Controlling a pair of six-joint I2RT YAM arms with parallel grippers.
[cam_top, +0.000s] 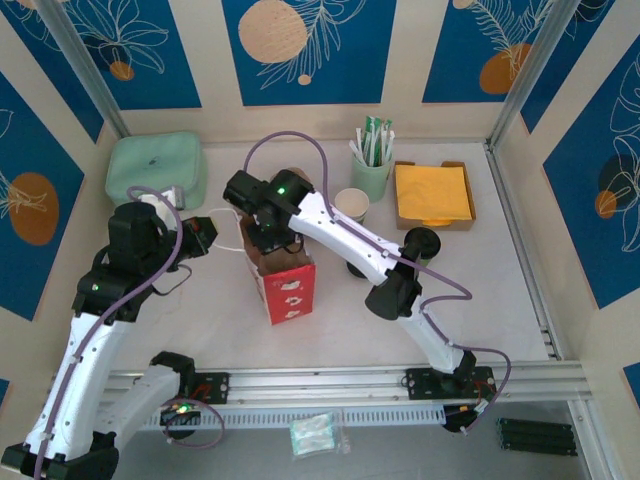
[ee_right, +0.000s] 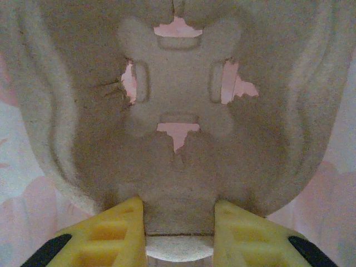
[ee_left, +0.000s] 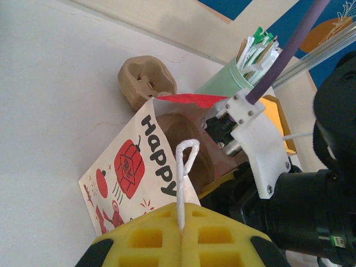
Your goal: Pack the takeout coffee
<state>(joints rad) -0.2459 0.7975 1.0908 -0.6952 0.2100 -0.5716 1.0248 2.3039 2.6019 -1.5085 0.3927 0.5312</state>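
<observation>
L tool is sitting pressed together on the white string handle of the 1 paper bag. The bag is red/white w/ "Happy" print and is standing upright mid tabletop.

R tool is reaching down into the bag's mouth & pinching a tab of a brown pulp cup carrier, 1 yellow finger on each side. A 2nd carrier is lying on the tabletop just behind the bag.

The takeout coffee, 1 cup w/ black lid, is standing on the tabletop to the right of the R arm. It is sitting just in front of the napkin tray & well apart from the bag, w/ nothing gripping it.

Also sitting out:
- 1 lidless cup, beside 1 mint holder stuffed w/ sachets
- 1 mint box, back left
</observation>
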